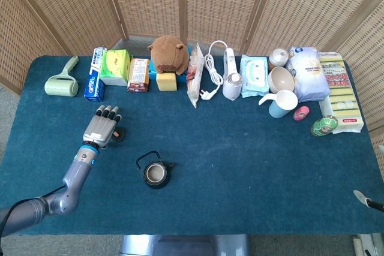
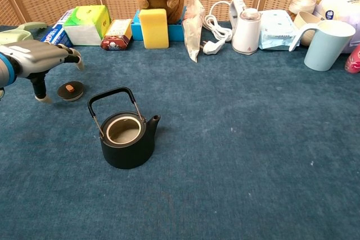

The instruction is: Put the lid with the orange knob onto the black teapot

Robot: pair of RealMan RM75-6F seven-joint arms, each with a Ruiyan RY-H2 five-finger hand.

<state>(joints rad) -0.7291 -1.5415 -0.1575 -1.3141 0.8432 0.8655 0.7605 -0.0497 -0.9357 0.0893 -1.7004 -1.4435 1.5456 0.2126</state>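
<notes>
Blue carpet covers the table (image 1: pixel 252 148); the left hand (image 2: pixel 39 60) hovers fingers spread, holding nothing, just over the orange-knobbed lid (image 2: pixel 71 90), which lies flat near the open black teapot (image 2: pixel 127 139), to its left

Head cam overhead; chest cam low, both share teapot (image 1: pixel 156 174).

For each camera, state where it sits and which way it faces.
Head view: high above the near table edge, looking steeply down on the table; shows the left arm and left hand over the lid.
Chest view: low at the near edge, looking across at the back row; shows only the left hand.
Shared: left hand, lid, teapot, open.
</notes>
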